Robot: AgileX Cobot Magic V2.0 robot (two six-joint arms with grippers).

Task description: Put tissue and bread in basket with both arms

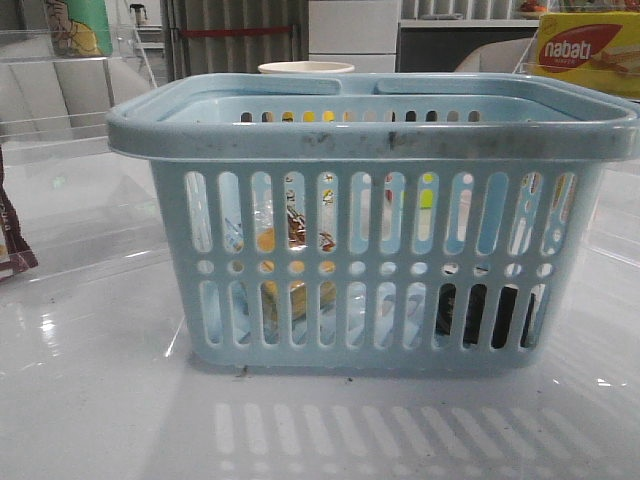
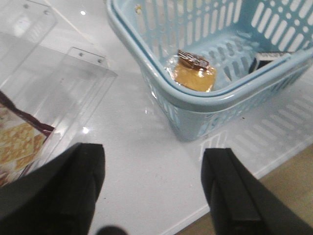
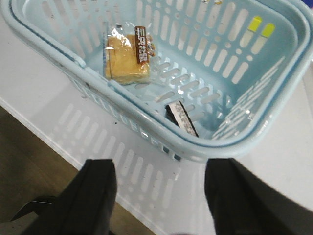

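Note:
The light-blue basket (image 1: 370, 135) stands in the middle of the white table. The bread (image 3: 126, 58) in its clear bag lies on the basket floor at the robot's left side; it shows through the slots in the front view (image 1: 296, 232) and in the left wrist view (image 2: 195, 74). The blackish tissue pack (image 3: 181, 119) lies on the basket floor at the right, near the front wall; it also shows in the front view (image 1: 478, 315) and in the left wrist view (image 2: 268, 58). My left gripper (image 2: 152, 188) is open and empty above the table beside the basket. My right gripper (image 3: 160, 191) is open and empty above the table's front edge.
A clear plastic box (image 2: 58, 93) holds a dark brown-red wrapper packet (image 2: 19, 142) left of the basket. A yellow-red nabati box (image 1: 590, 52) stands at the back right. A white cup (image 1: 306, 68) sits behind the basket. The table's front edge (image 3: 44, 132) is close to the basket.

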